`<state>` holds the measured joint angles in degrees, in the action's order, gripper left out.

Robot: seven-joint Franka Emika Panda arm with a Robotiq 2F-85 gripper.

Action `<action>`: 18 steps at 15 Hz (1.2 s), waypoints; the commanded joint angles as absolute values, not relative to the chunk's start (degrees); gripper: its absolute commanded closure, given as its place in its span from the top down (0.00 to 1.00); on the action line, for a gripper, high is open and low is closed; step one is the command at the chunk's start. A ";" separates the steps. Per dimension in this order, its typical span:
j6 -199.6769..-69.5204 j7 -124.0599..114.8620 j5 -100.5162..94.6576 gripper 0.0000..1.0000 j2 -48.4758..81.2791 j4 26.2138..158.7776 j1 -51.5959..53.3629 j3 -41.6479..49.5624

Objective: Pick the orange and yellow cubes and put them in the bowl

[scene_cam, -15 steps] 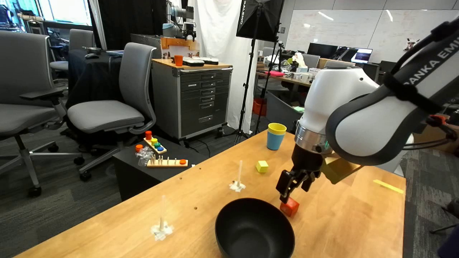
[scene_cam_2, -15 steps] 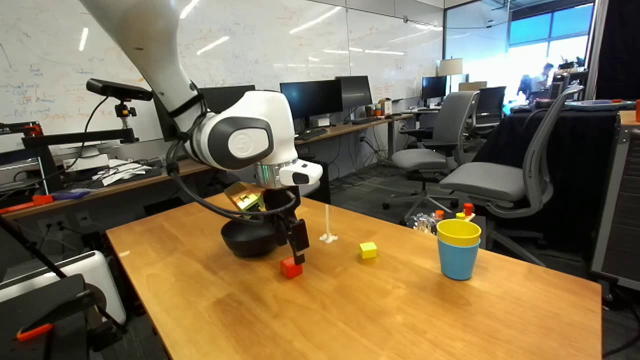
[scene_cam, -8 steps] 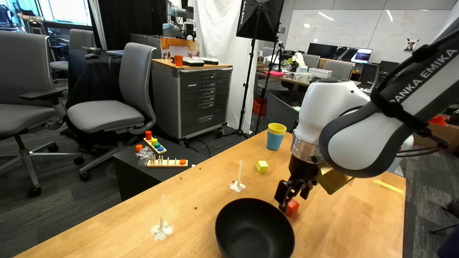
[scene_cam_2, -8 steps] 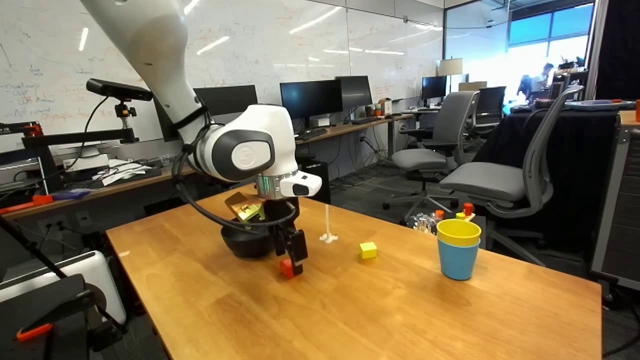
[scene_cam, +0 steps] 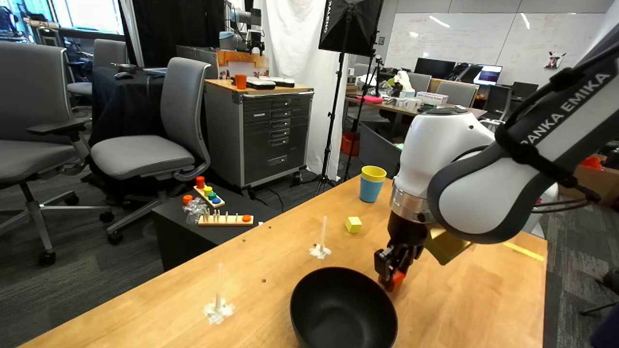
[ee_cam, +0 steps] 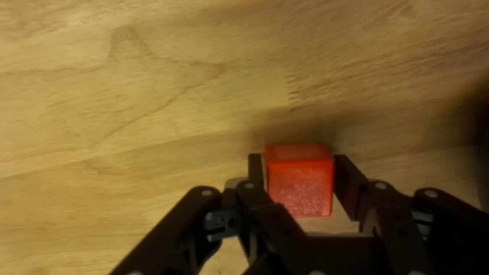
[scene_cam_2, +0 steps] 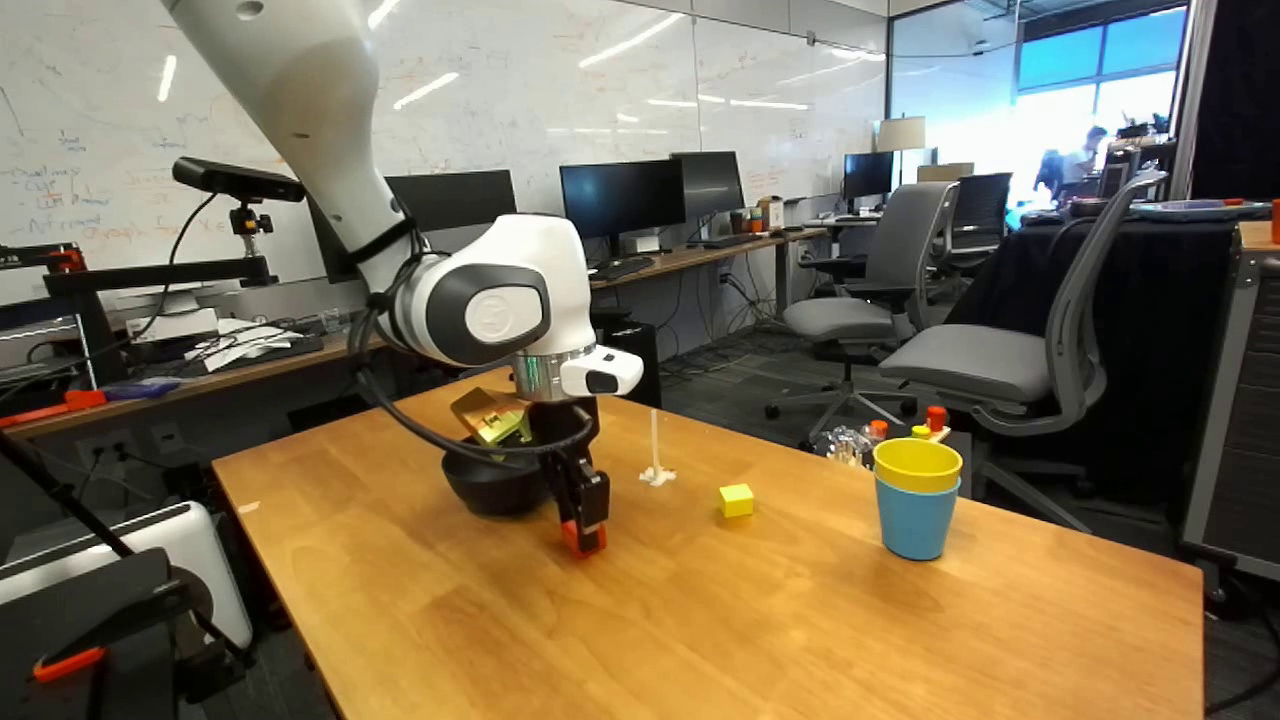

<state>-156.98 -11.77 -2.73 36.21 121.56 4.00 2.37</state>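
1. One end effector (ee_cam: 300, 173) pinches one orange-red block (ee_cam: 300, 193).
2. One black bowl (scene_cam: 343, 309) sits near the end effector.
3. Farther from it lies one yellow block (scene_cam_2: 736, 501).
4. Two stacked cups (scene_cam_2: 916, 515) stand even farther away.

Grey chairs (scene_cam: 142, 153), scribbled whiteboard (scene_cam_2: 540, 125), bright window (scene_cam_2: 1095, 65), dark carpet (scene_cam: 116, 275)

Nested cups (scene_cam_2: 916, 515): yellow in blue, right side in an exterior view.
Pale rods (scene_cam: 323, 234): two, upright, whitish patch at each foot, center and lower left in an exterior view.
Peg boards (scene_cam: 222, 222): two, on a black box (scene_cam: 176, 241), left of center in an exterior view.
Drawer cabinet (scene_cam: 261, 130): gray, orange cup (scene_cam: 241, 81) on top, upper middle in an exterior view.
Whiteboard (scene_cam_2: 480, 100): faint writing, upper left in an exterior view.
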 commanded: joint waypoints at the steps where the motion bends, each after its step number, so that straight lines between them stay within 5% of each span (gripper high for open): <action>1: -156.14 -11.52 -2.77 0.20 36.79 120.09 5.14 3.75; 18: -155.00 -12.34 -8.04 0.17 19.29 129.07 10.54 4.64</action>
<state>-156.67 -11.74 -6.05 26.36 124.68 8.95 4.09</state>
